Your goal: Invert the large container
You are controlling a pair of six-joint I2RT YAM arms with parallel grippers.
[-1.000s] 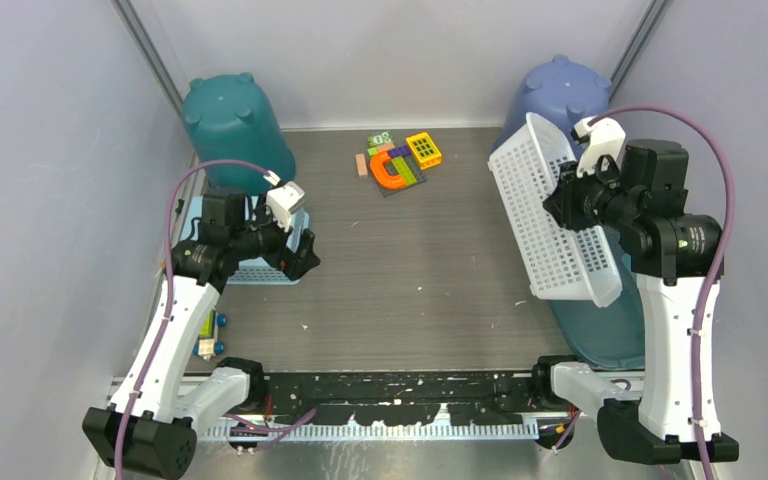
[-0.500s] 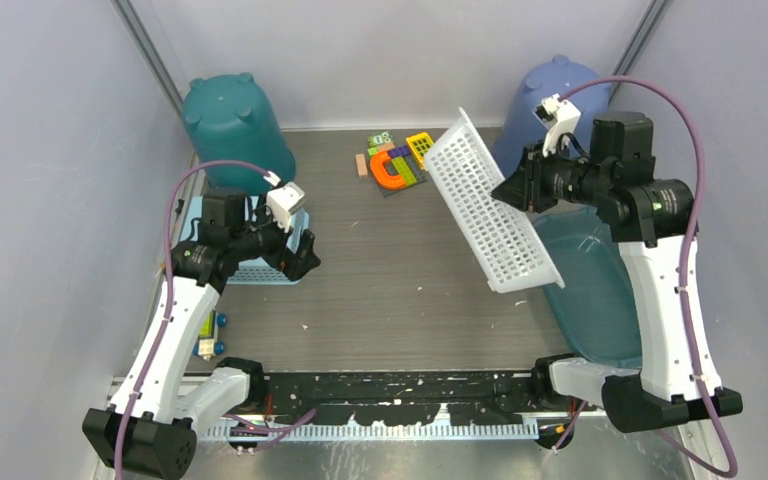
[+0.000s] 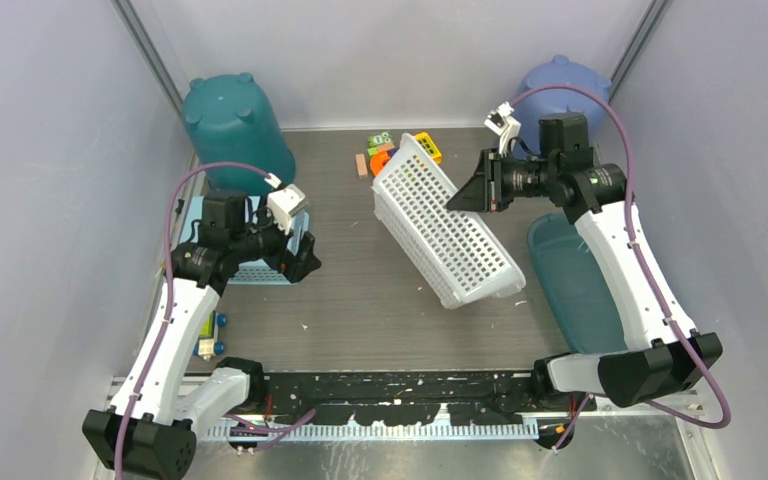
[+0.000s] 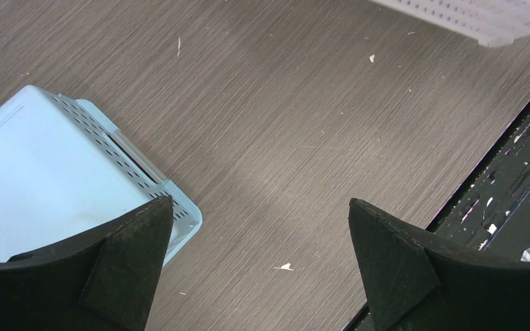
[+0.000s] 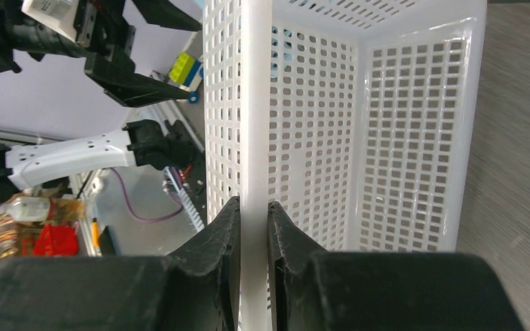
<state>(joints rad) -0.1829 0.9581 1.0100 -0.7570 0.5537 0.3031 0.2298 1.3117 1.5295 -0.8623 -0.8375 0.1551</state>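
Observation:
The large container is a white perforated basket (image 3: 445,235), held tilted over the middle of the table with a long side wall turned up toward the top camera. Its lower corner is close to the tabletop. My right gripper (image 3: 475,195) is shut on the basket's rim (image 5: 255,103); the right wrist view looks into the basket's inside (image 5: 359,138). My left gripper (image 3: 295,255) stands open at the left, over the corner of a small light-blue basket (image 4: 41,179), with only bare tabletop between its fingers (image 4: 261,221).
An upturned teal bin (image 3: 235,120) stands at the back left, a blue bin (image 3: 560,90) at the back right. A teal tray (image 3: 575,290) lies by the right wall. Coloured toy blocks (image 3: 395,160) sit at the back centre. A small toy (image 3: 210,335) lies near the left arm.
The right arm has swung the white basket from the right side to the table's middle, turning it so a long side wall faces up. The left arm has not moved.

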